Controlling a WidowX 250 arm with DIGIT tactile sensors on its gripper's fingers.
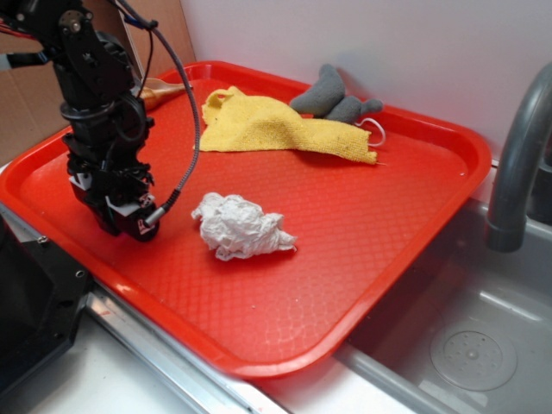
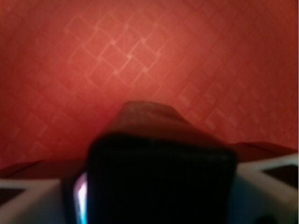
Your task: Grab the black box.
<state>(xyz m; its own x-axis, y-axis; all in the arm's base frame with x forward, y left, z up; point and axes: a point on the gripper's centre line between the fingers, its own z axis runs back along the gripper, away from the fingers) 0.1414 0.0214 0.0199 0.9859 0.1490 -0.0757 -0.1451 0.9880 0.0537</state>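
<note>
The black box (image 2: pixel 161 172) fills the lower wrist view, blurred, seated between the gripper's fingers (image 2: pixel 28 198) above the red tray (image 2: pixel 140 56). The exterior view hides it behind the gripper (image 1: pixel 125 220), lowered onto the tray's left side near 1 white paper wad (image 1: pixel 241 226); the jaws look clamped on it.

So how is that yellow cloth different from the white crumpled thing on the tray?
The yellow cloth lies spread out fairly flat; the white paper wad is balled up and lumpy. The cloth covers more area and sits near the tray's far edge; the wad sits mid-tray. Both rest loose on the red tray.
</note>
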